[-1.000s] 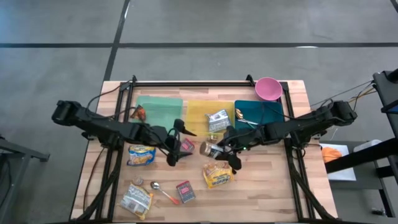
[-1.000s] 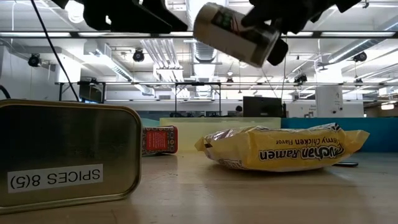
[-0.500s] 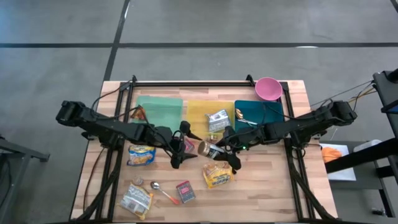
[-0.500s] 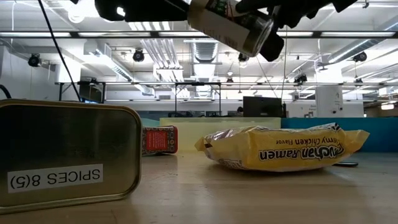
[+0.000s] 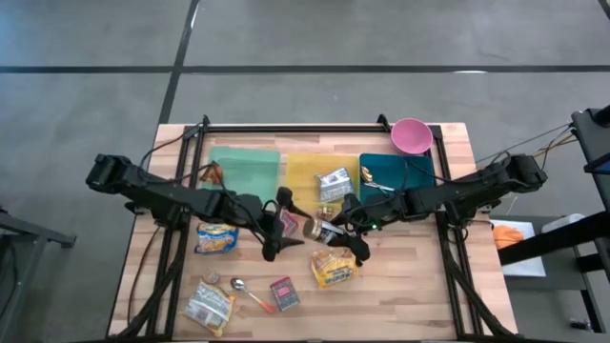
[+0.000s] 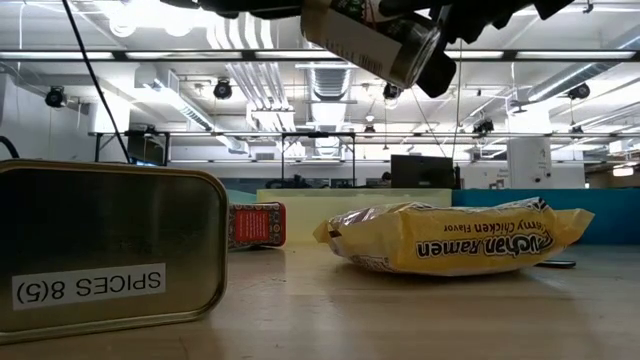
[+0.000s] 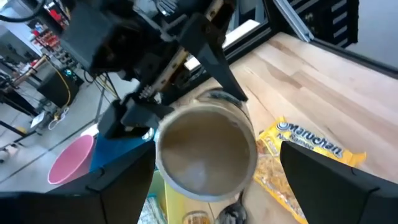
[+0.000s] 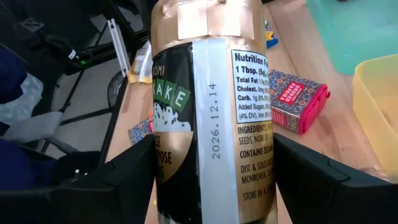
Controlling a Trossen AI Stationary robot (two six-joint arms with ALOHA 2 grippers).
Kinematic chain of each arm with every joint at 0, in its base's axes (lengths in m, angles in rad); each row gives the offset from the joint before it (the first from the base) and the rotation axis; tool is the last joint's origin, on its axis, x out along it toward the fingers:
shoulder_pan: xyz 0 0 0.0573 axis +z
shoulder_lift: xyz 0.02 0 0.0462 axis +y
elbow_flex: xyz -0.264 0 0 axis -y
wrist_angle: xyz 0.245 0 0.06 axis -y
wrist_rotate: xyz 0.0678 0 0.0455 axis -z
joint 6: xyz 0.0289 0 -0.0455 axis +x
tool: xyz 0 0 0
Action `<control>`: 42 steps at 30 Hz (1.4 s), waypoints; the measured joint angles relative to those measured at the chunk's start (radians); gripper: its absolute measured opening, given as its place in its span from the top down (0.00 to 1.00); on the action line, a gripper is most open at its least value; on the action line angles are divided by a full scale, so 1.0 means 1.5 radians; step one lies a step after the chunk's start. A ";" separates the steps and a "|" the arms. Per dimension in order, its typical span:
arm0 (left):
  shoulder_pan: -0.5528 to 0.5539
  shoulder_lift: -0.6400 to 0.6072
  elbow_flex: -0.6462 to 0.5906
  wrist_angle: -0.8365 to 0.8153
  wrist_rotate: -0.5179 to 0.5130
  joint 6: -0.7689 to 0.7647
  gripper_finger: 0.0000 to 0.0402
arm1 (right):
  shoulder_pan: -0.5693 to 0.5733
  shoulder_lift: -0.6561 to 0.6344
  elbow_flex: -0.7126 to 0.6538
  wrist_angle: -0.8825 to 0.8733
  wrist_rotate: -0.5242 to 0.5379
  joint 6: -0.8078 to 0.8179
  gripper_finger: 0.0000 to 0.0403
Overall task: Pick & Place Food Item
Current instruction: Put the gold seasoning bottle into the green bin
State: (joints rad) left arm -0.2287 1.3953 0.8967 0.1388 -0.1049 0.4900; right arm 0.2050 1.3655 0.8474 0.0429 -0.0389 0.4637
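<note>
Tabletop [image 5: 419, 295] of pale wooden planks, ringed by a dark metal frame, stands on a grey floor crossed by dark seams. Along its far edge lie three mats, green [image 5: 245, 170], yellow [image 5: 307, 176] and teal [image 5: 400, 173], with a pink bowl [image 5: 411, 135] at the far right corner. Near the middle, held above the wood, the right gripper [image 5: 339, 226] is clamped on a seasoning jar [image 5: 318, 230] with a gold lid, tilted with its lid end toward the left gripper [image 5: 274, 223], whose fingers stand apart on either side of that lid end; whether they touch it cannot be told. Under the jar, toward the near edge, a yellow ramen packet [image 6: 455, 236] lies flat, and a red box [image 6: 256, 224] sits beside it. A spice tin [image 6: 110, 245] marked SPICES rests close to the near edge, with a spoon [image 5: 250, 294] and a silver snack pouch [image 5: 210, 305] toward the near left corner. Another yellow packet [image 5: 216, 237] lies at the left side. Beyond the table, the low view shows a large hall with rows of ceiling strip lights, exposed ducts and distant racks.
</note>
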 joint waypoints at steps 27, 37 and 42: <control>0.000 -0.004 0.000 -0.014 0.029 0.041 0.03 | 0.000 0.003 0.000 0.017 -0.015 0.013 0.34; 0.000 -0.004 -0.003 -0.017 0.029 0.035 0.05 | 0.000 0.039 -0.001 0.053 -0.036 0.018 0.34; 0.000 -0.004 -0.003 -0.015 0.030 -0.008 0.05 | -0.002 0.043 -0.001 0.104 -0.056 0.023 0.34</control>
State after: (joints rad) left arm -0.2283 1.3891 0.8925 0.1163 -0.0593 0.4780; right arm 0.2017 1.4300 0.8467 0.1997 -0.1230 0.4981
